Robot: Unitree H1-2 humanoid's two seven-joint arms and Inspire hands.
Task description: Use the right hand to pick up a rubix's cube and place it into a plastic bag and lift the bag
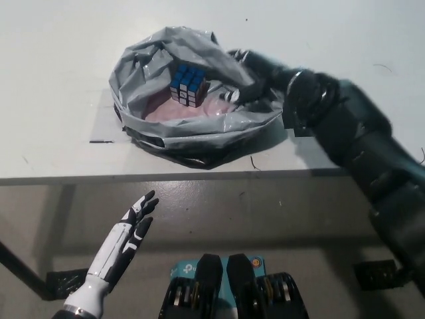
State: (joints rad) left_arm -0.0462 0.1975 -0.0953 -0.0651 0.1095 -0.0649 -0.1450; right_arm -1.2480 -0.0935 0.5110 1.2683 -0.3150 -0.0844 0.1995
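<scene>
The right hand (255,76) presses into the crinkled grey bag's (229,123) rim (grip unclear, blurred). The glossy blue-faced cube (188,86) sits inside, just left of it. The left hand (129,232) hangs spread below.

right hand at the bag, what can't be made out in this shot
Head view only:
- right hand: motion-blurred, its fingers partly behind the plastic bag rim; whether it grips the bag cannot be told.
- rubix's cube: lower faces hidden by the bag's folds.
- left hand rests open, below the table edge.
</scene>
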